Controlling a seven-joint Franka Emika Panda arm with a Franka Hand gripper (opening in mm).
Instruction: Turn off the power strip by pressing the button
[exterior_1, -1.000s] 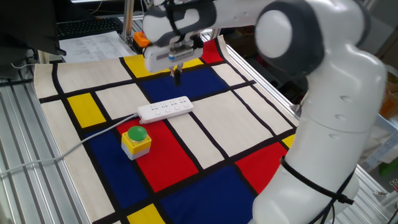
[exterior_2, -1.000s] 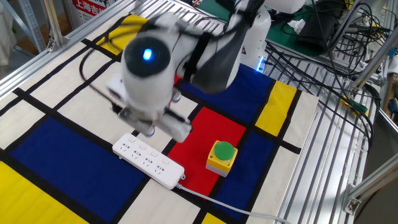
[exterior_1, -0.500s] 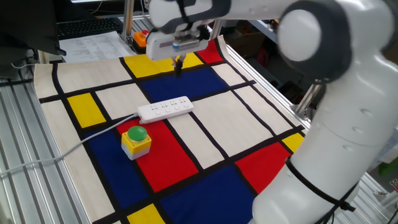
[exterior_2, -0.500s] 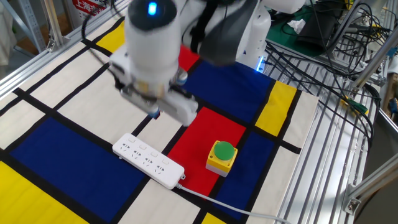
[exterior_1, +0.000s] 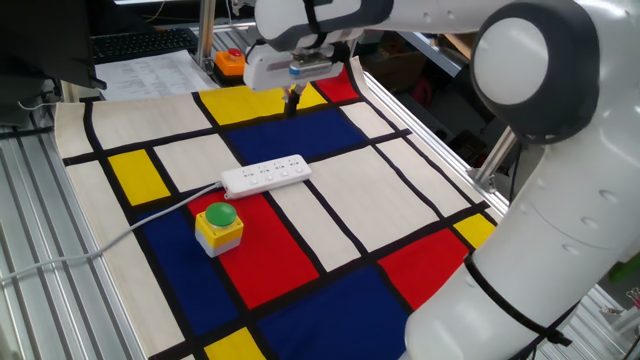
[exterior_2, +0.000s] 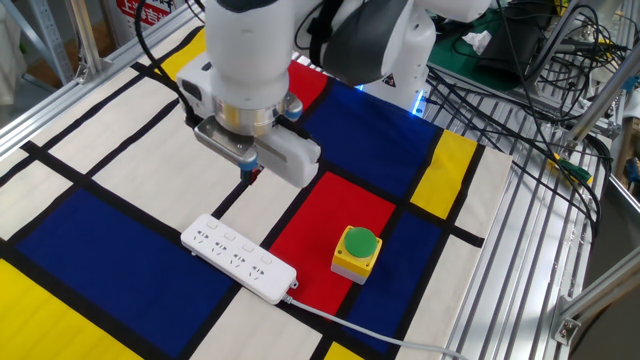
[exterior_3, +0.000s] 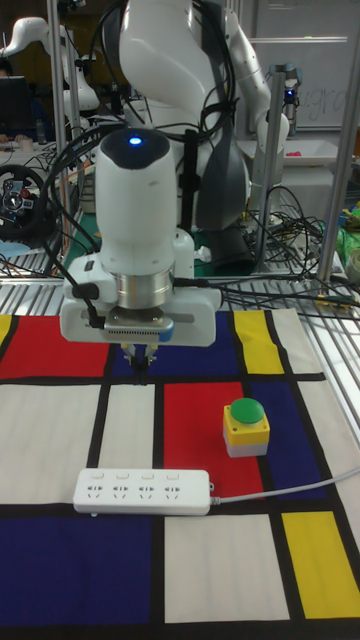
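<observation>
The white power strip (exterior_1: 265, 175) lies flat on the patterned cloth, with its grey cable trailing off one end. It also shows as the long white power strip (exterior_2: 238, 259) and power strip (exterior_3: 143, 491). Its small buttons can be picked out in the tall view. My gripper (exterior_3: 141, 370) hangs above the cloth, behind the strip and clear of it, pointing straight down. In the tall view the dark fingertips sit together with no gap and nothing between them. The gripper (exterior_1: 292, 103) hovers over the white panels by the strip; the gripper (exterior_2: 250, 174) is above the strip's far side.
A yellow box with a green dome (exterior_1: 218, 225) stands close beside the strip's cable end, also seen as the yellow box (exterior_3: 246, 425). An orange box (exterior_1: 229, 62) sits at the cloth's back edge. Metal rails and cables border the table.
The gripper has lifted almost straight up. The strip and the yellow box have not moved.
</observation>
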